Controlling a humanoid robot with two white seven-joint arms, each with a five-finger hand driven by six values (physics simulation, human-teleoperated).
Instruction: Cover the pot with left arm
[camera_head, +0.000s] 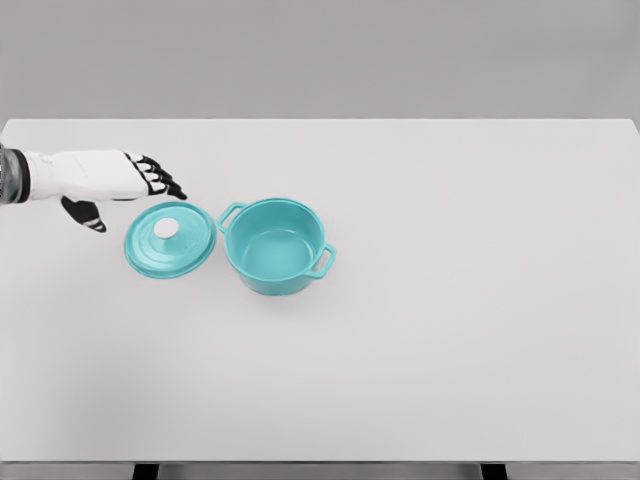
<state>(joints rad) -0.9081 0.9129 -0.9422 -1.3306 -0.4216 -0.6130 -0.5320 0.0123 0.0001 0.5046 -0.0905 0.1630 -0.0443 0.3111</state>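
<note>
The left hand (105, 182) hovers by the table's (480, 340) left edge, fingers relaxed, grasping nothing, just behind the teal lid (170, 239). The lid lies flat, touching the uncovered pot (276, 245); wide bare tabletop lies right

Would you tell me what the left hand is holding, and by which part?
Nothing: the left hand hovers open beside the lid, not touching its knob.

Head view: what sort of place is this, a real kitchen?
Probably not a kitchen: it looks like a bare simulated test bench. A plain white table stands before a blank grey wall, holding only a teal pot and its lid, with a white robot hand nearby.
</note>
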